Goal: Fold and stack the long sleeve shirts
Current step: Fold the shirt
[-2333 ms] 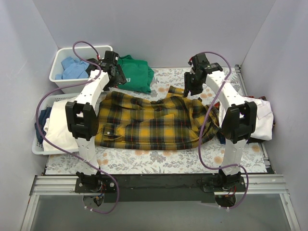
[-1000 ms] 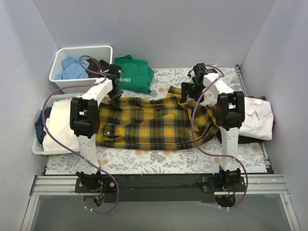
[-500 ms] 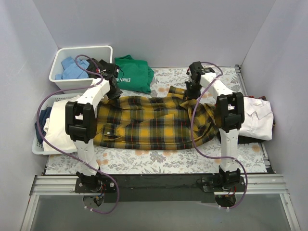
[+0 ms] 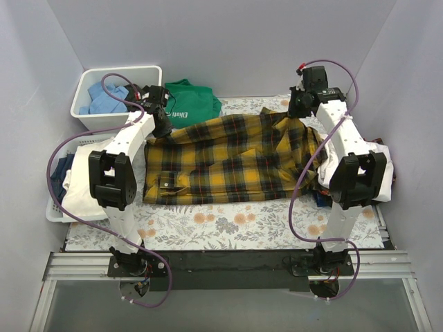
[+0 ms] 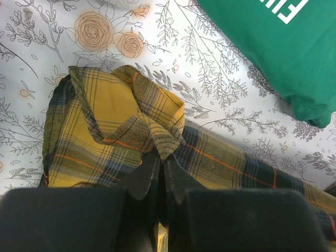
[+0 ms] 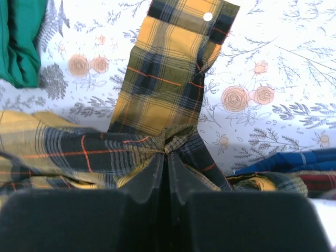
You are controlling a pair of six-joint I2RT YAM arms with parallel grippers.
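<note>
Left and right jaws each clench a pinch of the plaid shirt (image 4: 228,155), holding it spread between them, likely for folding.

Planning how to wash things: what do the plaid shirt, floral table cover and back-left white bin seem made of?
Plaid shirt: soft woven cloth, likely flannel, matte; it bunches and creases where pinched. Table cover: thin printed sheet, cloth or vinyl, hard to tell; lies flat. Bin: rigid white plastic, by its smooth moulded rim.
</note>
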